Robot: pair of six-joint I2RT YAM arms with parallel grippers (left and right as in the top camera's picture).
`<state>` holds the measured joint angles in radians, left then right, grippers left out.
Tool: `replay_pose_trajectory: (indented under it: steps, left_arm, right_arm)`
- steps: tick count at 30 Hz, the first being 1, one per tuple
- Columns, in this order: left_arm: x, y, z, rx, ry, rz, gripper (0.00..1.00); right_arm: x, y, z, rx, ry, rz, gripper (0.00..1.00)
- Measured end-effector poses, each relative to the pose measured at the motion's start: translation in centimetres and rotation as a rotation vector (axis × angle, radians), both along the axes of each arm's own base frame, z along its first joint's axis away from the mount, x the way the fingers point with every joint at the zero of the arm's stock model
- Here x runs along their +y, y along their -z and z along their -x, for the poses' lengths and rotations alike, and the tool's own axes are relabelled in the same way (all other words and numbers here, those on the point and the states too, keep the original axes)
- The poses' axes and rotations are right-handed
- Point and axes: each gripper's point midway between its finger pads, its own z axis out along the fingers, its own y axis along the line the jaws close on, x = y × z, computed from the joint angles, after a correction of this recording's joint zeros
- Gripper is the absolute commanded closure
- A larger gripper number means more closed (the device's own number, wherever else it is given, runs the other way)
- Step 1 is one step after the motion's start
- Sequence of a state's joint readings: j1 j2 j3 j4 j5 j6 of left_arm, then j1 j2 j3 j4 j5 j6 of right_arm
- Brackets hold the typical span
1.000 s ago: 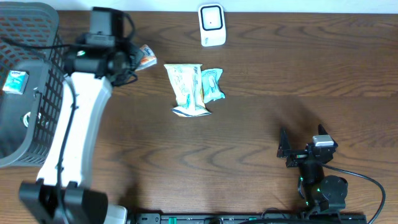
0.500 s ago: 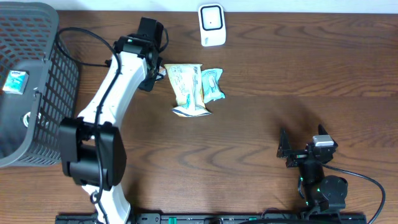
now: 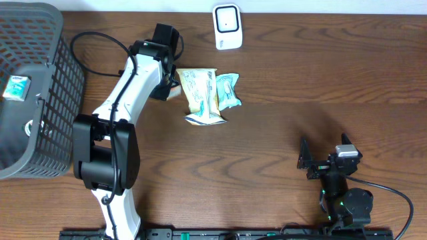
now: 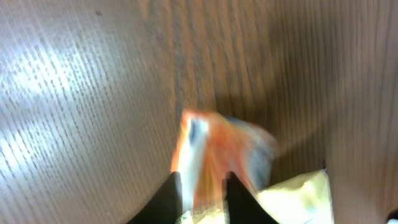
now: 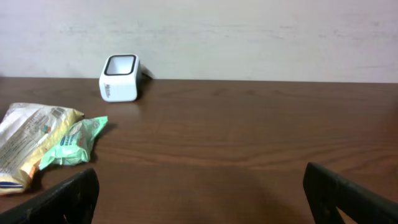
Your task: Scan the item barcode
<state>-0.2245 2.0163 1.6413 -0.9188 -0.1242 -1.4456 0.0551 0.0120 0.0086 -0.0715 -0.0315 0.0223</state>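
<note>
Worktop (image 3: 300,80): dark wood, pale wall behind; grey mesh basket (image 3: 47,100) cut off at frame edge.
Scanner (image 3: 227,27): white, at far edge, well apart from both tools.
Orange pkt (image 4: 217,155): the item; blurred in L wrist view, just beside cream pkt (image 3: 200,97); mostly hidden under L arm overhead.
L tool (image 4: 202,199): tips narrowly apart, Orange pkt between; gripping or not, can't tell.
R tool (image 5: 199,193): jaws wide, holding nothing; fingers cut off at frame corners.
Green pkt (image 3: 228,90): touching cream pkt.
</note>
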Motion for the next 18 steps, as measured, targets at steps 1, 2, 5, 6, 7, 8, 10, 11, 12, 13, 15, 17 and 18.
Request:
replay_pose_trajectory:
  steps: [1,2,5,6,7,8,10,11,12,13,15,17,18]
  left_arm:
    - [-0.3,0.0,0.0,0.004,0.015,0.009,0.34]
    - [-0.5,0.0,0.1,0.008,0.035,0.015,0.33]
    - [-1.2,0.1,0.2,0.022,0.101,0.035,0.33]
    - [-1.4,0.1,0.3,0.026,0.127,0.039,0.33]
    - [-1.5,0.2,0.3,0.028,0.150,0.038,0.33]
    - [-1.5,0.2,0.3,0.030,0.174,0.037,0.34]
    - [-1.6,0.0,-0.3,0.014,0.238,0.024,0.34]
    - [-1.6,-0.1,-0.7,-0.001,0.274,0.014,0.34]
    - [-1.6,-0.2,-1.1,-0.014,0.314,-0.003,0.34]
    - [-1.4,-0.3,-1.5,-0.024,0.357,-0.030,0.35]
    - [-0.6,-0.5,-1.8,-0.024,0.424,-0.096,0.36]
    - [0.5,-0.6,-1.9,-0.005,0.488,-0.174,0.36]
    - [1.1,-0.7,-1.9,0.009,0.527,-0.219,0.36]
  right_arm:
    - [0.0,0.0,0.0,0.000,0.000,0.000,0.01]
    - [0.0,0.0,0.0,0.000,0.000,0.000,0.01]
    - [0.0,0.0,0.0,0.000,0.000,0.000,0.01]
    - [0.0,0.0,0.0,0.000,0.000,0.000,0.01]
    - [0.0,0.0,0.0,0.000,0.000,0.000,0.01]
    - [0.0,0.0,0.0,0.000,0.000,0.000,0.01]
    - [0.0,0.0,0.0,0.000,0.000,0.000,0.01]
    - [0.0,0.0,0.0,0.000,0.000,0.000,0.01]
    - [0.0,0.0,0.0,0.000,0.000,0.000,0.01]
    - [0.0,0.0,0.0,0.000,0.000,0.000,0.01]
    - [0.0,0.0,0.0,0.000,0.000,0.000,0.01]
    - [0.0,0.0,0.0,0.000,0.000,0.000,0.01]
    - [0.0,0.0,0.0,0.000,0.000,0.000,0.01]
